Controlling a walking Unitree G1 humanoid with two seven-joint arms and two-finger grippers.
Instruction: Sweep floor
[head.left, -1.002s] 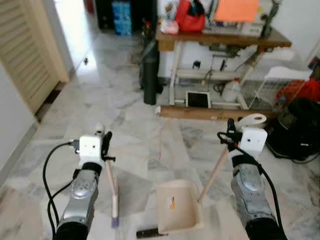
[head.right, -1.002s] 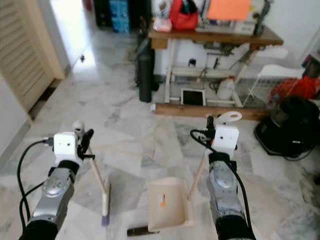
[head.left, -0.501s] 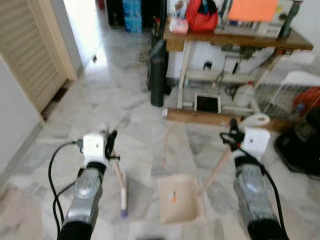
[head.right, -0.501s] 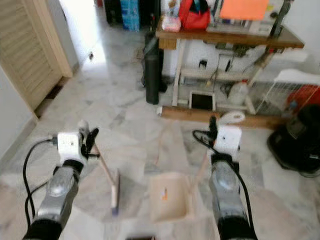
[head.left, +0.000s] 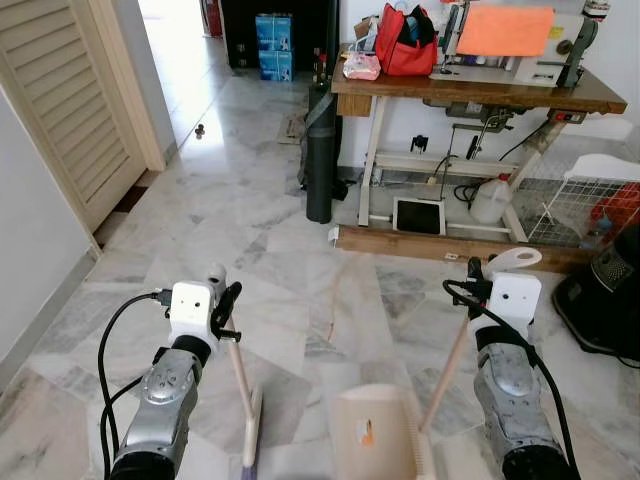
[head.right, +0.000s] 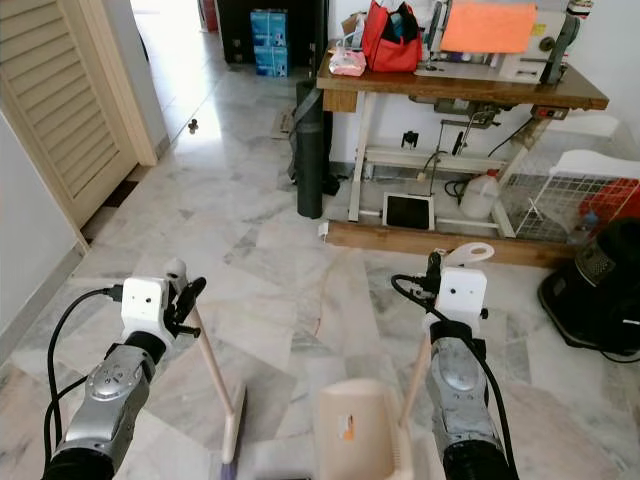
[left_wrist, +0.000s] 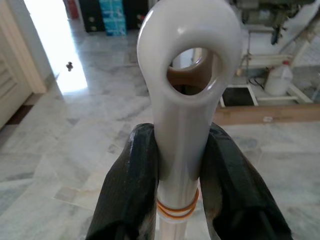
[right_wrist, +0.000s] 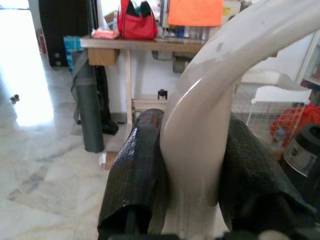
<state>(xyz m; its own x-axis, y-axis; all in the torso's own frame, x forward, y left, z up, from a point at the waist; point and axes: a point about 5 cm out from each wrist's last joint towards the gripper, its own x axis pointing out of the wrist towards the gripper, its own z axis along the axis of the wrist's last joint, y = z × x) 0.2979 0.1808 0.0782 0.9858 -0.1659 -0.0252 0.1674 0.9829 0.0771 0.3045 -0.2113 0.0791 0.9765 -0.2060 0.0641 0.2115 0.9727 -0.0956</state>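
— Step in hand?

— Looks like carrying the tools into position, judging by broom (head.right: 222, 400) and dustpan (head.right: 362, 432) both gripped and held upright over marble floor (head.left: 270, 240). No sweeping stroke under way, as far as can be judged; no visible pile of dirt to aim at either.

— Grippers?

— Left gripper (left_wrist: 175, 165) clamped on the broom handle just below its hanging loop, black fingers (left_wrist: 131, 185) pressed on both sides. Right gripper (right_wrist: 192, 165) clamped the same way on the dustpan handle, just under its curved top.

— Where are the tools?

— Broom on the near left, pale stick slanting down to a narrow head close to the floor, purple bristles at the tip. Dustpan on the near right of it, beige scoop standing just beside the broom head, apart from it.

— Next move?

— Probably lowering the pan lip flat to the floor, then drawing the bristles toward it. Calls for keeping both sticks from twisting in the pinch.

— Materials?

— Handle tops glossy smooth plastic, rounded, slippery-looking under rubbery textured pads. Broom stick matte, wood-coloured, with thin orange bands under the cap. Floor polished grey-veined marble, glare near the far doorway. Far right, wooden sewing table (head.left: 480, 92) on white metal legs, red fabric bag (head.left: 405, 45) on top, white wire rack (head.left: 585, 195) beside it. Louvred wooden door (head.left: 60, 110) at left.
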